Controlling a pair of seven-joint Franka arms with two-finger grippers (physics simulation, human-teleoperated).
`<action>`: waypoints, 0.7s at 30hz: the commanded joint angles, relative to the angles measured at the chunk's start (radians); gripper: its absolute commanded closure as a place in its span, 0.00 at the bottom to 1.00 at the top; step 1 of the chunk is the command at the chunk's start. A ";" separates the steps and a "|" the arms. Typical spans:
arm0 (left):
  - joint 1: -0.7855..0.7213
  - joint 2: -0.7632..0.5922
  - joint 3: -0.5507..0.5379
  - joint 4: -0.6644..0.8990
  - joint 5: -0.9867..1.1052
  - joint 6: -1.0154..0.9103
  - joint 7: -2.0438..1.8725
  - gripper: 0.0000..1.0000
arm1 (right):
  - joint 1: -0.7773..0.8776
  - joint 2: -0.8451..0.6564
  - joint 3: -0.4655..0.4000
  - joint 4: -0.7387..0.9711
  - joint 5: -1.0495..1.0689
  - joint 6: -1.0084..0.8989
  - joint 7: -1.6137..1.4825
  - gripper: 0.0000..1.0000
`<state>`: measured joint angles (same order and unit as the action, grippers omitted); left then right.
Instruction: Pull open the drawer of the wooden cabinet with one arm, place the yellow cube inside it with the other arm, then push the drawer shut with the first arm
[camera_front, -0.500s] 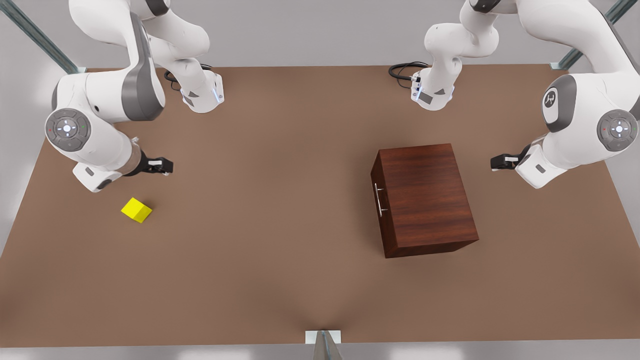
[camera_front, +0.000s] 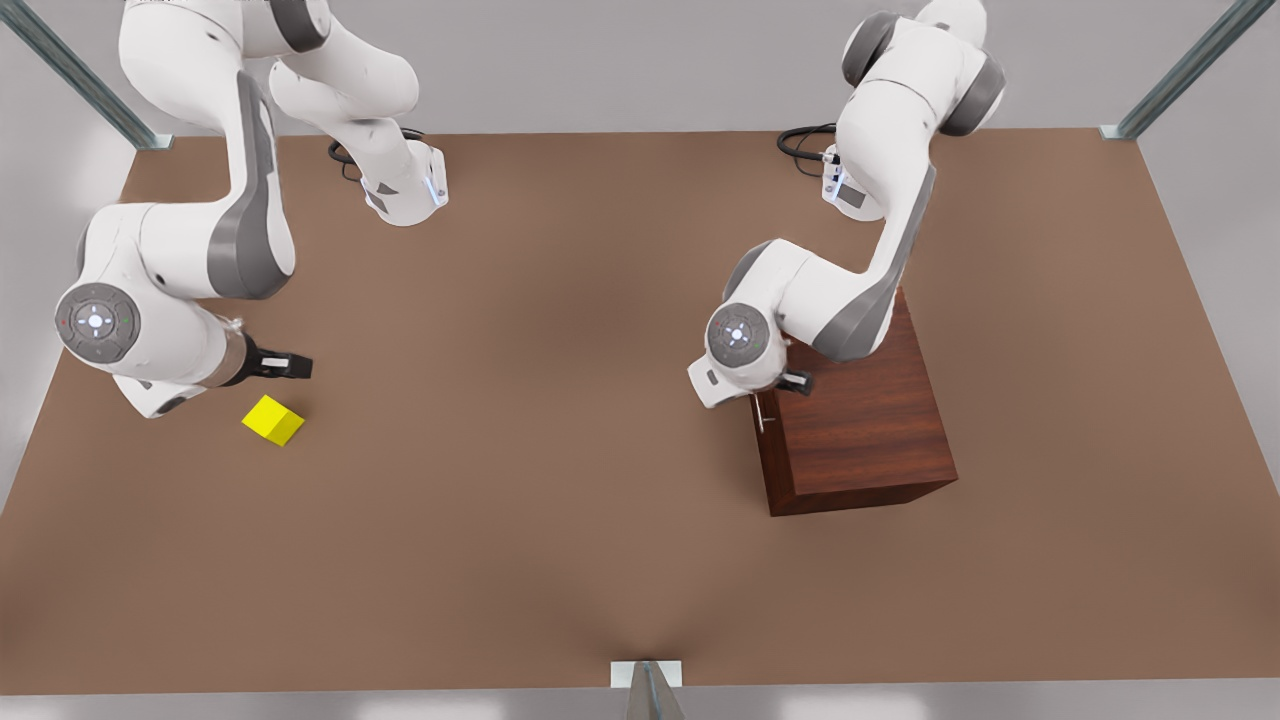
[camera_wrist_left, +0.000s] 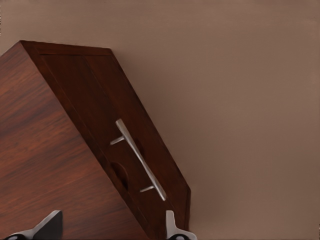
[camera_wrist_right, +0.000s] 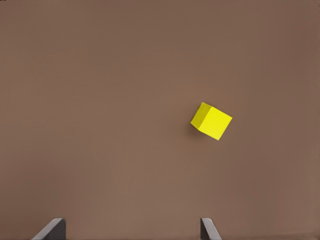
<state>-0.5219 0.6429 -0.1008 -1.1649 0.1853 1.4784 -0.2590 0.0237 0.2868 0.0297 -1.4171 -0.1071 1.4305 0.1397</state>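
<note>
The dark wooden cabinet (camera_front: 860, 430) stands on the front view's right, its drawer (camera_front: 768, 462) shut and facing that view's left. My left gripper (camera_front: 795, 381) hovers over the cabinet's front top edge, just above the silver handle (camera_front: 762, 412). In the left wrist view the drawer (camera_wrist_left: 100, 110) and its handle (camera_wrist_left: 140, 159) lie below the left gripper (camera_wrist_left: 111, 230), which is open. The yellow cube (camera_front: 273, 420) rests on the table at the front view's left. My right gripper (camera_front: 285, 367) hangs open a little behind it, holding nothing; the right wrist view shows the cube (camera_wrist_right: 211, 120) ahead of the right gripper (camera_wrist_right: 131, 229).
The brown table (camera_front: 560, 400) spreads wide between cube and cabinet. Both arm bases and their black cables (camera_front: 805, 140) sit along the far edge. Metal frame posts (camera_front: 648, 690) stand at the corners and front middle.
My left arm has swung from the far side of the cabinet across its top to the drawer front. My right gripper has dropped closer to the cube. Cube and cabinet have not moved.
</note>
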 joint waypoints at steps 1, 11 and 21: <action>-0.010 0.053 -0.002 0.060 0.037 0.072 -0.643 0.00 | -0.045 0.022 -0.001 0.000 -0.020 0.068 -0.110 0.00; -0.064 0.119 0.006 0.102 0.039 0.065 -0.902 0.00 | -0.211 0.152 -0.001 -0.060 -0.014 0.426 -0.284 0.00; -0.064 0.156 0.006 0.096 0.060 0.037 -0.881 0.00 | -0.301 0.103 -0.001 -0.405 0.033 0.712 -0.229 0.00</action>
<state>-0.5860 0.7989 -0.0951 -1.0697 0.2412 1.5235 -0.8571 -0.2752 0.4004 0.0285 -1.8026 -0.0823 1.9936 -0.0340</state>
